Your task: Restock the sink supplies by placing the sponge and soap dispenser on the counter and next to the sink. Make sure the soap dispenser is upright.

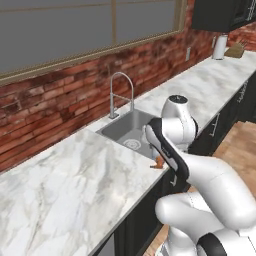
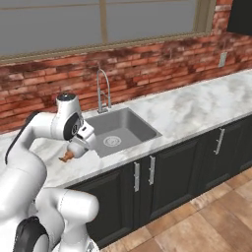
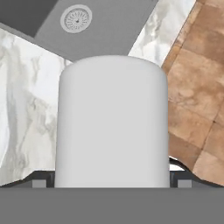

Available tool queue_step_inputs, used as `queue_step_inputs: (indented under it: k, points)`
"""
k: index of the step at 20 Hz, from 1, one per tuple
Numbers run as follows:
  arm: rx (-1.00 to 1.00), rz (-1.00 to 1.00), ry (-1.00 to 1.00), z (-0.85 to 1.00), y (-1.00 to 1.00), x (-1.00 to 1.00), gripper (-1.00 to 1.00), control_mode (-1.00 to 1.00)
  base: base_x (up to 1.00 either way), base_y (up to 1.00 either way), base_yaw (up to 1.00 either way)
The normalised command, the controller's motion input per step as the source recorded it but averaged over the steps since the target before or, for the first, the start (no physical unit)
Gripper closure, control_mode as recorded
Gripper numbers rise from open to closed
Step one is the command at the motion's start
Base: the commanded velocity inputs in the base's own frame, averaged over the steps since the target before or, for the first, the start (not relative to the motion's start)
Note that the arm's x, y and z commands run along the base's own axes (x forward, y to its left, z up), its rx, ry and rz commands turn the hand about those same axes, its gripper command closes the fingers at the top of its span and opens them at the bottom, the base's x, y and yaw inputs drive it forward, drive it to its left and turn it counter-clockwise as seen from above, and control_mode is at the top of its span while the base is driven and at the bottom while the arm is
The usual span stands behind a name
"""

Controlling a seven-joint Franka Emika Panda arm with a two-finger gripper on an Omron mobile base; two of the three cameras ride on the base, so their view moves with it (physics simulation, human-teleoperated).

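Observation:
The soap dispenser [image 3: 113, 122] shows as a wide white cylinder that fills the space between my fingers; its orange nozzle [image 1: 159, 163] [image 2: 66, 157] points down onto the counter [image 1: 65, 190] [image 2: 197, 110] at the front edge, so it is not upright. My gripper [image 1: 161, 156] [image 2: 78, 149] is closed around the bottle, with a finger against each side. It hangs just left of the sink [image 1: 131, 134] [image 2: 129, 129] [image 3: 105, 26]. The sponge is out of view.
The arched chrome faucet [image 1: 121, 92] [image 2: 103, 90] stands behind the basin by the brick wall. A white roll [image 1: 220, 47] and a wooden block [image 1: 235, 50] sit at the counter's far right end. Dark cabinets [image 2: 167, 172] and wood floor [image 3: 197, 87] lie below the front edge.

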Motion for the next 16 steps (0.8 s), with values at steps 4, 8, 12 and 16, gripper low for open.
queue_step_inputs:
  k: [4, 8, 12, 16]
  points:
    - [0.12, -0.13, 0.24, 0.00, 0.99, 0.49, 1.00, -1.00, 0.00, 0.00, 0.00]
    - [0.16, -0.19, 0.28, -0.14, 0.95, 0.15, 1.00, -1.00, 0.00, 0.00, 0.00]
    - [0.25, -0.30, 0.21, -0.17, 0.61, 0.00, 1.00, -1.00, 0.00, 0.00, 0.00]
    - [0.36, -0.22, 0.26, -0.04, 0.09, -0.02, 1.00, -1.00, 0.00, 0.00, 0.00]
